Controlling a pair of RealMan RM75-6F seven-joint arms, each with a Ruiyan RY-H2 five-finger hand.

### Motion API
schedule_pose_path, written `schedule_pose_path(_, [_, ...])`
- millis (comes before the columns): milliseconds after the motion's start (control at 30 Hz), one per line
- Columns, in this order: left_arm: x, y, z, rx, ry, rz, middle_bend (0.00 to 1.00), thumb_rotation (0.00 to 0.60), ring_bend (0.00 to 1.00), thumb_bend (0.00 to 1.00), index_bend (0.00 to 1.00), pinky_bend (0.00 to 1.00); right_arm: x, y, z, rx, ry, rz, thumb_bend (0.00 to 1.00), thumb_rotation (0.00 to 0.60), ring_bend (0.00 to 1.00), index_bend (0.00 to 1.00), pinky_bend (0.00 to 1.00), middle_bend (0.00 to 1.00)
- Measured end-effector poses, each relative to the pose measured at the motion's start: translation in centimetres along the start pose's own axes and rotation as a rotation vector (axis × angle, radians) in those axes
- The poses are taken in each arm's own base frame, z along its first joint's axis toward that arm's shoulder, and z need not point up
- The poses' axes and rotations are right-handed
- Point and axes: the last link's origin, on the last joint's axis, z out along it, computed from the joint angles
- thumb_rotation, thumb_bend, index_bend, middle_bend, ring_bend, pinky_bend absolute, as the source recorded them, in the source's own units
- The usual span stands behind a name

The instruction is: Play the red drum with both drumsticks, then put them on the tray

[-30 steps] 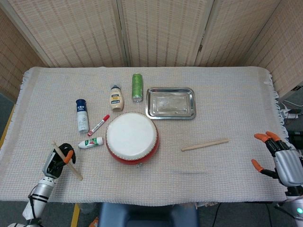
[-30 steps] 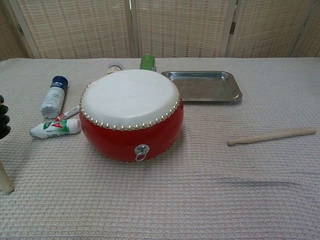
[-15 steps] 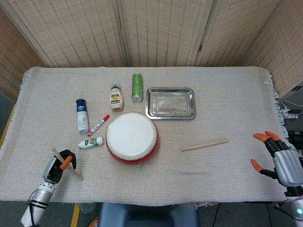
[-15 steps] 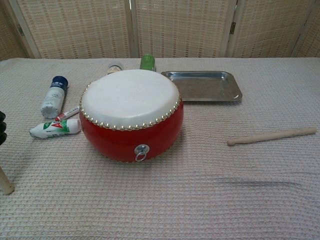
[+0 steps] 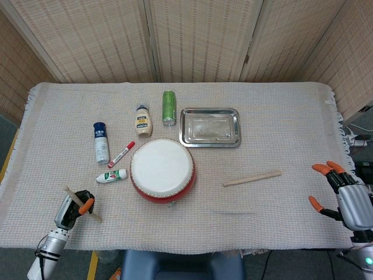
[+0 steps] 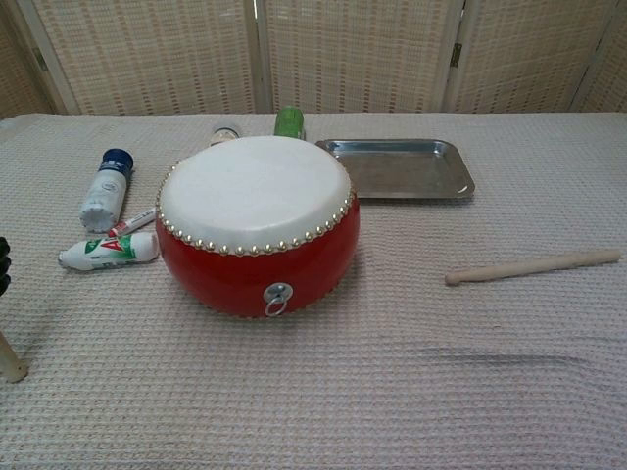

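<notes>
Your left hand (image 5: pixel 73 208) grips one drumstick (image 5: pixel 81 203) left of the drum (image 5: pixel 162 170); your right hand (image 5: pixel 344 196) is spread, the other stick (image 5: pixel 252 178) lying right of the drum.

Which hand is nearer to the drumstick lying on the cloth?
Right. The right hand, open, sits right of that drumstick; the left hand, holding another drumstick, is far beyond the drum.

Bright, even overhead light, soft faint shadows, mild glare on the tray (image 5: pixel 210 127), both views sharp

two drumsticks (image 5: pixel 252 178) (image 5: pixel 81 204), one drum (image 5: pixel 162 170), one tray (image 5: pixel 210 127)
</notes>
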Motion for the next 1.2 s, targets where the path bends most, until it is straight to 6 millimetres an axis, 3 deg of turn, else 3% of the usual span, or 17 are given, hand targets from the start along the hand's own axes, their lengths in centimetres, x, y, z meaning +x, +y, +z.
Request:
schedule_pose_path(633, [-0.8,-2.4,-1.2,0.042,-0.015,0.067,0.83,0.396,0.76,0.28,0.81,0.74,-0.3,-0.1,0.6,0.005,0.001,0.012,0.19,0.6,0.09,0.22,0.25,0.2])
schedule_pose_path(1200, [-1.5,-3.4,-1.1,0.052,-0.012,0.086,0.89,0.401,0.82,0.28,0.85,0.77,0.0,-0.2,0.4,0.002,0.013,0.005,0.19,0.6,0.09,0.22,0.25,0.2])
